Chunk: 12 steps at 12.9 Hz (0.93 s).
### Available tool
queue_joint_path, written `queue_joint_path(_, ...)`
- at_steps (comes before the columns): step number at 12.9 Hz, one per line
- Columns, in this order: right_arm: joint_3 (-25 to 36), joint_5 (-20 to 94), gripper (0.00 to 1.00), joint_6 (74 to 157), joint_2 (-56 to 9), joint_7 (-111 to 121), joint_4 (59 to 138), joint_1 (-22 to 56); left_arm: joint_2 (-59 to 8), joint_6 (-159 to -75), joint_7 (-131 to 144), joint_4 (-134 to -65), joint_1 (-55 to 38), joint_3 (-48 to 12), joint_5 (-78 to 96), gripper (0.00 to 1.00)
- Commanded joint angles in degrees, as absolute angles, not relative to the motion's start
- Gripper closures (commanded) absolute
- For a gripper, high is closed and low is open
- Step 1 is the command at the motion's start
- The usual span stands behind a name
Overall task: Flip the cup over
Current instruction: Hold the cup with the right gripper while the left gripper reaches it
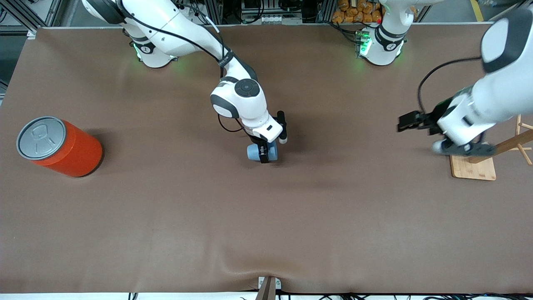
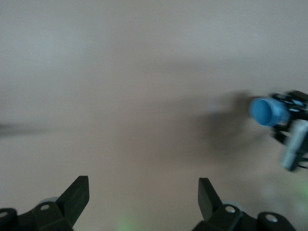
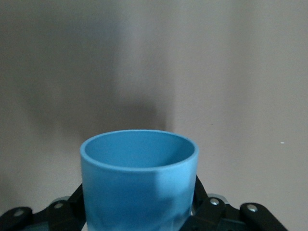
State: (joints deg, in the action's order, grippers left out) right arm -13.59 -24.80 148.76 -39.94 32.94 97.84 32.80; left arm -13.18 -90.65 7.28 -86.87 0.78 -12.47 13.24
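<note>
My right gripper (image 1: 263,154) is shut on the cup (image 1: 254,152), a small light-blue tumbler, over the middle of the table. In the right wrist view the cup (image 3: 139,183) fills the space between the black fingers (image 3: 65,209). Its open mouth tips toward the wrist camera and shows a darker blue inside. The left wrist view catches the cup (image 2: 267,111) small and far off, with the right gripper (image 2: 291,125) around it. My left gripper (image 1: 463,148) is on the move, open, at the left arm's end of the table, and its fingers (image 2: 77,195) stand wide apart over bare brown table.
A big orange can (image 1: 62,146) with a grey pull-tab lid lies at the right arm's end of the table. A wooden stand on a flat base (image 1: 474,168) sits right beside the left gripper. The brown table (image 1: 266,225) spreads wide toward the front camera.
</note>
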Motion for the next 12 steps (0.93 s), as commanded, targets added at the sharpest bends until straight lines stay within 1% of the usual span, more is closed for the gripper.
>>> queue_joint_path(1, -12.83, -26.72, 0.46, 149.41, -41.83, 33.93, 96.5, 33.31, -16.6, -91.49, 7.56, -85.78, -1.14, -12.74, 22.46, 0.0)
queue_joint_path(3, -12.74, -26.81, 0.0, 149.5, -42.36, 34.01, 96.5, 33.4, -20.55, -91.84, 6.86, -85.69, -1.84, -12.74, 29.15, 0.0)
queue_joint_path(5, -12.74, -27.42, 0.0, 149.41, -42.28, 33.93, 96.42, 33.57, -23.97, -94.11, 4.76, -85.69, -2.11, -12.74, 34.08, 0.0)
queue_joint_path(7, -12.74, -27.68, 0.0, 149.33, -42.01, 33.66, 95.98, 33.84, -27.84, -98.77, -1.29, -85.87, -3.34, -12.74, 38.3, 0.0)
queue_joint_path(9, -12.83, -27.42, 0.0, 147.4, -41.49, 33.57, 94.57, 33.93, -32.32, -102.03, -4.91, -86.31, -4.74, -12.74, 41.73, 0.0)
queue_joint_path(10, -12.92, -27.16, 0.0, 145.22, -41.4, 33.57, 93.7, 33.84, -33.82, -103.43, -5.18, -87.27, -5.18, -12.74, 43.58, 0.0)
queue_joint_path(12, -13.62, -26.63, 0.0, 136.46, -40.61, 33.49, 90.37, 33.84, -34.8, -107.91, -5.79, -90.95, -7.63, -12.74, 51.99, 0.0)
